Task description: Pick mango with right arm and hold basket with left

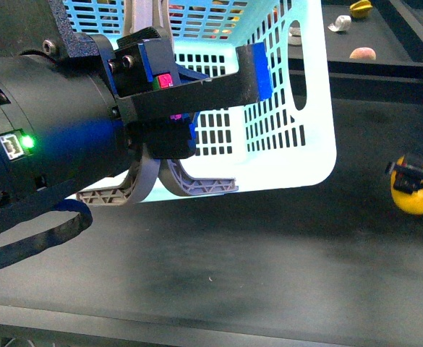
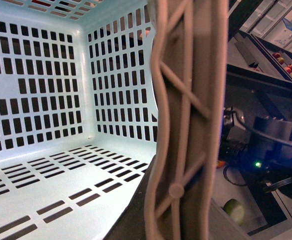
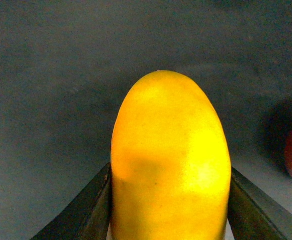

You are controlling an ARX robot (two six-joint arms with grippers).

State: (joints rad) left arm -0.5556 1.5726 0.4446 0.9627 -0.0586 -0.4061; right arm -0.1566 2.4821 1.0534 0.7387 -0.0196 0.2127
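Here, the light turquoise slotted basket [image 1: 298, 108] is seen held up above the dark table [image 1: 233, 275]. Its grey-brown handles [image 1: 197, 184] run behind the left gripper [image 1: 218, 94], and that gripper is clamped on them. Well to the right of the basket, the mango [image 3: 170, 130], smooth, oval and unmarked yellow-orange, is pinched between the dark fingers [image 3: 88, 210] of the right gripper [image 3: 169, 172].

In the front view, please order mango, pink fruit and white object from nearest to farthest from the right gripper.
1. Mango, held in the right gripper.
2. Pink fruit, behind it.
3. White object, farther back and left.
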